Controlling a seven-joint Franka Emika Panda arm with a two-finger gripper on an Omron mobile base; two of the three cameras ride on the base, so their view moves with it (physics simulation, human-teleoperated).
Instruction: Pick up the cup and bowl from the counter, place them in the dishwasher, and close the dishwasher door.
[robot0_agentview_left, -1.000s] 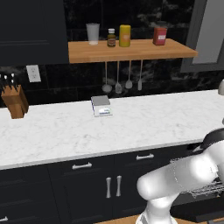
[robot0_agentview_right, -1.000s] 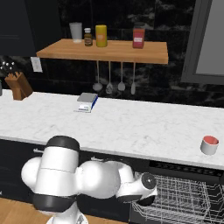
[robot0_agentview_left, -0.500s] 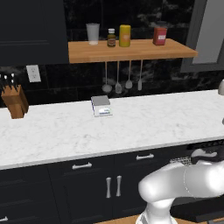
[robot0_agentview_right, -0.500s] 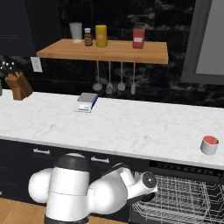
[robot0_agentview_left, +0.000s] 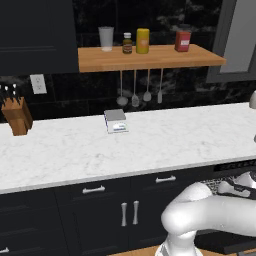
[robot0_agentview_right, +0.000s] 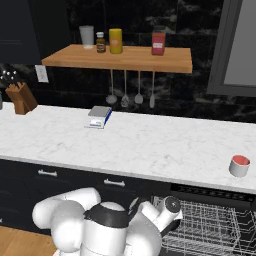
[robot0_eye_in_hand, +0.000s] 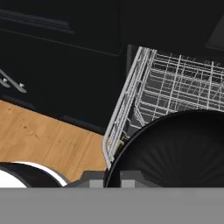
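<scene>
End effector: the dark two-finger end effector is clenched on the rim of a large dark round bowl with ribbed inner walls, holding it low over the rack.
Bowl: it hangs above the near corner of the grey wire rack; whether its underside already touches the wires I cannot tell from the hand view.
Dishwasher: the black built-in dishwasher stands open, its rack drawn out beside the white arm; the dishwasher door itself is not clear to see from these angles.
Floor: warm brown wooden floor lies beside and below the rack.
Cabinets: dark navy cabinets with silver handles run under the worktop, left of the appliance.
Desk: the long white marble-look desk sits above.
Cup: a small grey cup with a red top stands upright on the desk, near its front edge, above the dishwasher.
Far items: a small grey kitchen scale and a wooden knife block rest nearer the wall, the scale under a brown wooden shelf.
Progress: roughly a third, by my judgement. Bowl lifted and nearly racked; still to do are releasing it, fetching the cup, and shutting the door.
</scene>
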